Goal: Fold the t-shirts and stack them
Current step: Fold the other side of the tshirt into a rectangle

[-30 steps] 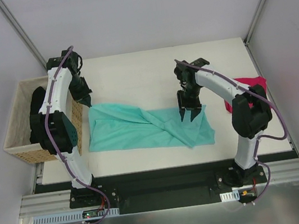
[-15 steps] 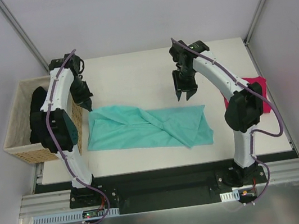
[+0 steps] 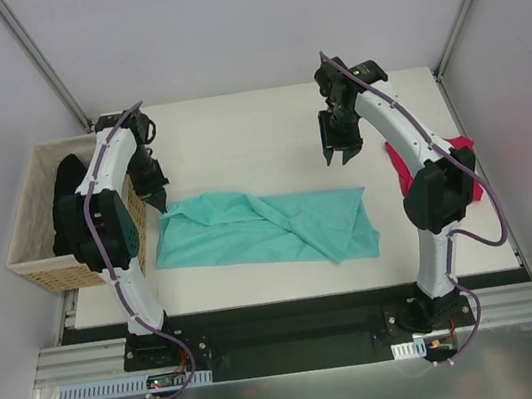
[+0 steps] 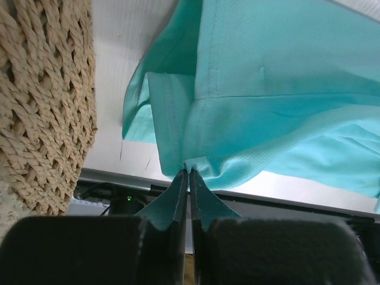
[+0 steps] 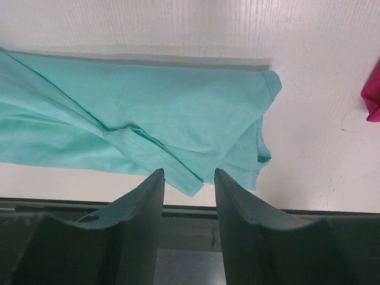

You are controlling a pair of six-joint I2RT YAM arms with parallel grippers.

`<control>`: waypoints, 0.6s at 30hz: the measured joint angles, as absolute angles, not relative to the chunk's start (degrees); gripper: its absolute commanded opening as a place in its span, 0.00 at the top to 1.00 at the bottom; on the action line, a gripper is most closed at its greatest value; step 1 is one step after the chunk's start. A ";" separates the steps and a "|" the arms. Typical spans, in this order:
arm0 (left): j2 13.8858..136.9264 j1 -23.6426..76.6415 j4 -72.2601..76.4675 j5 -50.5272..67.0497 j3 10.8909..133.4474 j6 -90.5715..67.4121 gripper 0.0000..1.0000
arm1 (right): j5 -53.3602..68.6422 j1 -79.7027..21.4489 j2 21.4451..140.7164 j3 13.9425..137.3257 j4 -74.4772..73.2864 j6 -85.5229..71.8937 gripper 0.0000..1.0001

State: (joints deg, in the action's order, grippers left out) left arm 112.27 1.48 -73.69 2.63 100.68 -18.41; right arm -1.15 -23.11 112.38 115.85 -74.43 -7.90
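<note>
L tool (image 4: 189, 174) tight on teal tee (image 4: 267, 89) corner

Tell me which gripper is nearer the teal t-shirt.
Left. The left gripper is shut on the teal t-shirt at its far left corner; the right gripper hangs open above the table beyond its far right edge, not touching.

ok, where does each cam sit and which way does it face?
Top: fixed above and behind the bases, looking down at the table; both arms show.
Left wrist: on the left arm, looking past shut left fingers pinching the teal shirt; basket alongside.
Right wrist: on the right arm, looking down between open right fingers at the teal shirt.
Shared: all see the teal shirt.
</note>
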 measured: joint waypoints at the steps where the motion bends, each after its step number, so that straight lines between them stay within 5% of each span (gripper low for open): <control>1: 112.14 1.52 -73.69 2.61 100.12 -18.41 1.00 | -1.15 -22.81 112.38 115.96 -74.50 -7.86 0.58; 18: 99.77 4.14 -73.56 2.26 79.48 -20.14 1.00 | 0.95 -21.45 114.98 120.60 -75.02 -7.35 0.58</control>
State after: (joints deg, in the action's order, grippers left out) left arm 99.77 4.14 -73.56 2.26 79.48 -20.14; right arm 0.95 -21.45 114.98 120.60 -75.02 -7.35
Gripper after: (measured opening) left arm 0.007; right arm 0.423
